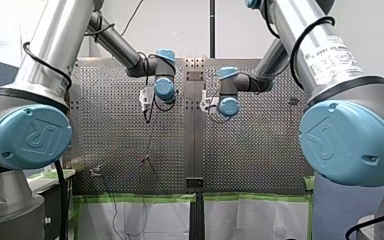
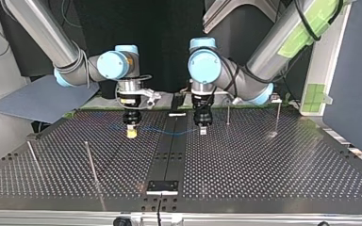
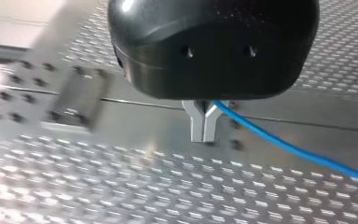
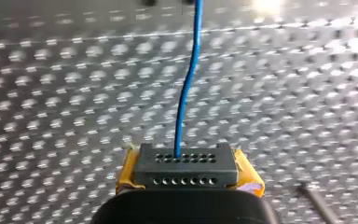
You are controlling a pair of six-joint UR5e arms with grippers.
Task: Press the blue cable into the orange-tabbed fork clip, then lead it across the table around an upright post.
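**Blue cable strung between two arms**

The cable [image 2: 174, 133] crosses the dark strip [image 2: 170, 155] down the middle of the worktop [image 2: 264, 169], one arm gripping it on each side. My left tool [image 3: 204, 133], just right of the strip in the top view, has its metal fingers pinched narrow on the cable, which leaves them sideways. My right tool [image 4: 186, 163] (the one with yellow pads) stands left of the strip in that view. It is clamped on the cable, which runs straight ahead from its tip. Both tips sit high over the worktop. A thin post [image 2: 227, 113] stands upright right of the strip, near my left tool and clear of the cable.
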